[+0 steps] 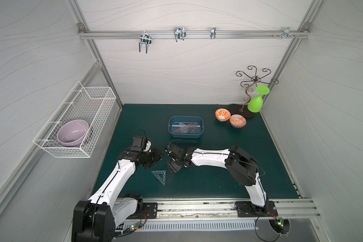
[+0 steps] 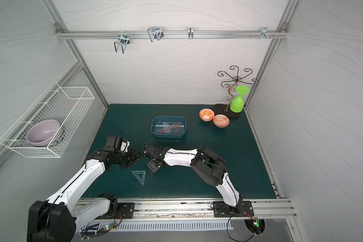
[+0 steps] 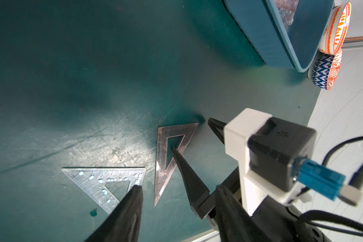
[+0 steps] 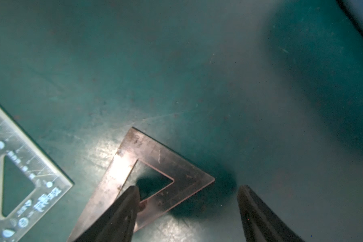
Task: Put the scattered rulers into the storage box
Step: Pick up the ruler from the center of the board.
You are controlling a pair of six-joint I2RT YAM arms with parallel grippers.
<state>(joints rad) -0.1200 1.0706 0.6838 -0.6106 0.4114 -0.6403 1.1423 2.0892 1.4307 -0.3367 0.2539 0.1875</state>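
Note:
Two rulers lie on the green mat. A clear bluish triangle (image 1: 159, 177) (image 2: 139, 176) (image 3: 105, 184) lies toward the front. Beside it lies a smoky-dark triangle (image 3: 166, 159) (image 4: 166, 165). My right gripper (image 4: 188, 187) (image 1: 173, 166) is open over the smoky triangle, one fingertip (image 3: 176, 155) in its cut-out and the other past its short side. My left gripper (image 3: 179, 186) (image 1: 155, 158) hangs open close by, holding nothing. The blue storage box (image 1: 170, 125) (image 2: 153, 125) (image 3: 260, 31) stands behind the grippers with several rulers (image 1: 187, 128) inside.
Two orange patterned bowls (image 1: 223, 114) (image 1: 237, 121) sit at the back right, by a wire stand holding a green glass (image 1: 257, 100). A white wire basket (image 1: 88, 104) with a purple bowl (image 1: 72, 132) hangs on the left wall.

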